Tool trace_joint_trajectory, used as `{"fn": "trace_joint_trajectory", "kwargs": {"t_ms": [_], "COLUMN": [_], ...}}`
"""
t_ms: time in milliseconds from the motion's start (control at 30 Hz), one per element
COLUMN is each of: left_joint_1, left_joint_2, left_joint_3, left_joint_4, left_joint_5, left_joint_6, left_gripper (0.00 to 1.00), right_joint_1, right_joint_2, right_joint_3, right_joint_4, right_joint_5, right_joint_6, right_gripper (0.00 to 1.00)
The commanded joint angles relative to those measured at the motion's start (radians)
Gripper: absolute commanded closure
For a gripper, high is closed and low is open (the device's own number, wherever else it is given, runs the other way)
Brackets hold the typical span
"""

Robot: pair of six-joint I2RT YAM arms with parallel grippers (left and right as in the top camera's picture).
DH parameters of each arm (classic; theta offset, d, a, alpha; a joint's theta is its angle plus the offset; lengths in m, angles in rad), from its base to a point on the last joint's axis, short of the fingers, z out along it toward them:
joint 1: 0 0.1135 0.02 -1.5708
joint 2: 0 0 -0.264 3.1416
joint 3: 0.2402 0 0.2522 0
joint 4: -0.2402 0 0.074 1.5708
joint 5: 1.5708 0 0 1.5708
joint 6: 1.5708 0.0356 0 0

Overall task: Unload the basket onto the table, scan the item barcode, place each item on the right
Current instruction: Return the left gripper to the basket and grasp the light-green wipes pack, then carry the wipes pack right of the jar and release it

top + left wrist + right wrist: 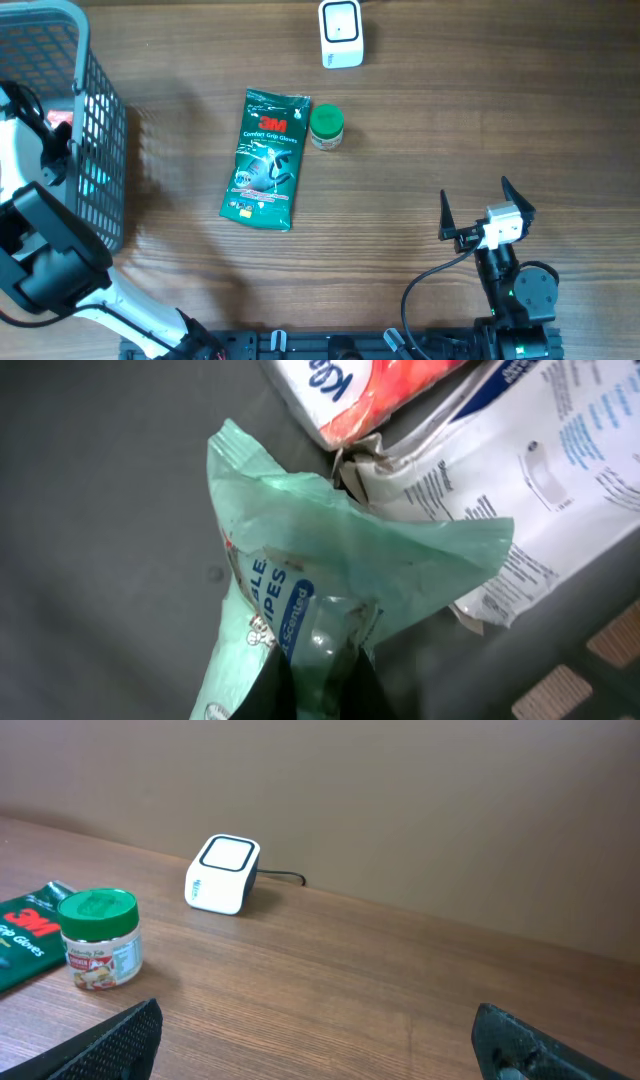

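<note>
Far left: grey mesh basket (100,150) with the left arm (40,240) over it. Left gripper (318,672) is clamped on one end of a green wipes packet (330,550), which is inside the basket, touching a white printed packet (560,480) with a red-and-white pack (370,390) behind. Mid-table (400,150): 3M gloves packet (267,160) lying flat, green-lidded jar (326,126) just beside its top right corner. Scanner (342,33) at the far edge. Lower right: right gripper (475,195) spread wide, holding nothing.
</note>
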Motion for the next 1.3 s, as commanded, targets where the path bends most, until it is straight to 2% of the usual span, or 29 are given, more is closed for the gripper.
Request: {"fn": "trace_joint_trajectory", "kwargs": {"t_ms": [0,200,300,367,500,600,667,900,967,1067,1267], "left_joint_1": [0.002,0.002,0.002,0.001,-0.049,-0.151,-0.262,-0.658,-0.780,-0.895,-1.047], "left_joint_2": [-0.126,-0.375,-0.497,-0.570,-0.691,-0.710,-0.703,-0.587,-0.512,-0.398,-0.116], "left_joint_3": [0.100,0.159,0.159,0.159,0.159,0.158,0.146,0.084,0.066,0.064,0.064], "left_joint_4": [-0.021,0.012,0.039,0.061,0.076,0.034,-0.012,-0.050,-0.042,-0.033,0.060], "left_joint_5": [0.000,0.005,0.090,0.220,0.624,0.826,0.898,0.923,0.985,1.014,1.015], "left_joint_6": [-0.003,-0.064,-0.159,-0.201,-0.207,-0.133,-0.061,0.229,0.358,0.458,0.476], "left_gripper": [0.96,0.96,0.96,0.96,0.96,0.96,0.96,0.96,0.96,0.96,0.96], "right_joint_1": [0.005,0.005,0.005,0.005,0.005,0.005,0.005,0.005,0.005,0.005,0.005], "right_joint_2": [-0.003,-0.003,-0.003,-0.003,-0.003,-0.003,-0.003,-0.003,-0.003,-0.003,-0.003], "right_joint_3": [-0.001,-0.001,-0.002,-0.001,-0.001,-0.002,-0.001,-0.002,-0.001,-0.001,-0.002], "right_joint_4": [0.002,0.002,0.002,0.002,0.002,0.002,0.002,0.002,0.002,0.002,0.002], "right_joint_5": [0.010,0.010,0.010,0.010,0.010,0.010,0.010,0.010,0.010,0.010,0.010], "right_joint_6": [-0.004,-0.004,-0.004,-0.004,-0.005,-0.004,-0.005,-0.004,-0.004,-0.004,-0.005], "right_gripper": [0.00,0.00,0.00,0.00,0.00,0.00,0.00,0.00,0.00,0.00,0.00]}}
